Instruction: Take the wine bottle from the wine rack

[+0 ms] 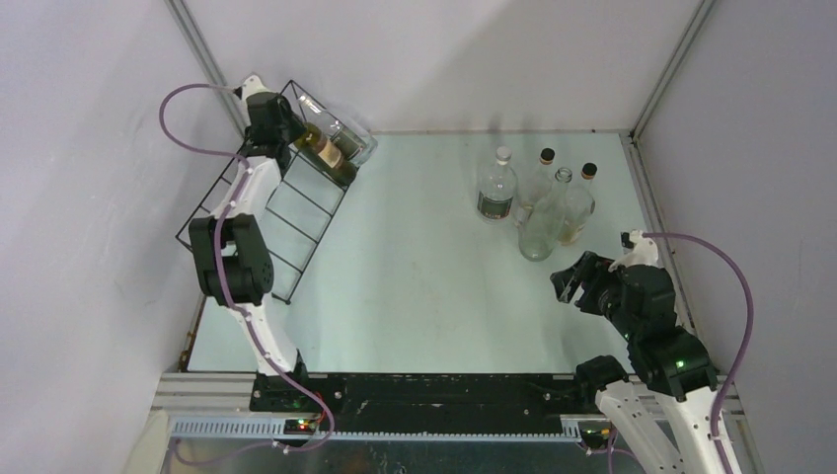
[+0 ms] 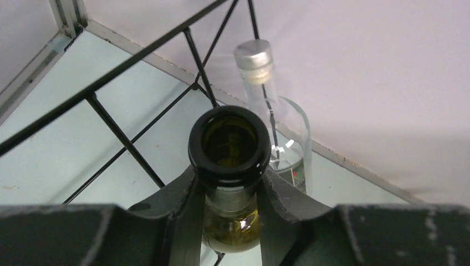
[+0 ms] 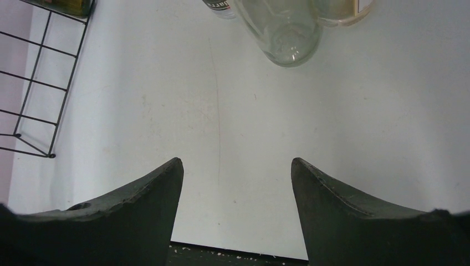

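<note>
The wine bottle, lying in the wine rack at far left, is pinched at the neck by the left hand, and the right hand is held spread.

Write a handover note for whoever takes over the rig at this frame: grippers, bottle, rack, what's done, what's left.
Left gripper: shut on the neck of the wine bottle, just below its open mouth.
Right gripper: open, holding nothing, above the table.
Wine bottle: lies in the far end of the wine rack, beside a clear capped bottle that is also in the rack.
Four other bottles stand on the table, apart from the rack.
Done: neck grasped.
Left: draw the bottle out of the rack, probably minding the wires and the clear bottle, then set it down.
</note>
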`<state>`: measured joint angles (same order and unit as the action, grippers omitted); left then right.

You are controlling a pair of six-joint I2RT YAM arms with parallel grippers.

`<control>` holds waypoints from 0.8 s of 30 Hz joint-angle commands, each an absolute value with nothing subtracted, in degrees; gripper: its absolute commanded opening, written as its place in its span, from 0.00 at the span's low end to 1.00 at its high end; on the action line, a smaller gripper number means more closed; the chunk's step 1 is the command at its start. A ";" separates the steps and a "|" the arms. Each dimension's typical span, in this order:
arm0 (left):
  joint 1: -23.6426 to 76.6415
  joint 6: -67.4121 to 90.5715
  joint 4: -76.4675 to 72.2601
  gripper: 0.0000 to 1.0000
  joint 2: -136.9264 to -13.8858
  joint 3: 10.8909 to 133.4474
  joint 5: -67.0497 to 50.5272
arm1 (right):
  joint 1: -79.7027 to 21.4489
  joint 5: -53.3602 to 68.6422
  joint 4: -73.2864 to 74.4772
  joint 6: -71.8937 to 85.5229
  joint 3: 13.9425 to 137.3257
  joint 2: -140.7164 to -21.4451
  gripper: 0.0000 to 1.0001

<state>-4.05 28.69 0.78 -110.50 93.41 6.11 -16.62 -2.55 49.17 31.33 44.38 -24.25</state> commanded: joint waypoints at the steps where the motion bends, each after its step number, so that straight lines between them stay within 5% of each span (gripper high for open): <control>1: -1.19 21.47 -4.74 0.00 -102.43 91.19 9.52 | -16.52 -1.33 49.15 32.14 45.74 -22.49 0.74; 24: 13.07 5.71 -7.54 0.00 -88.22 80.61 19.21 | -16.52 -1.00 54.04 33.80 48.43 -17.64 0.73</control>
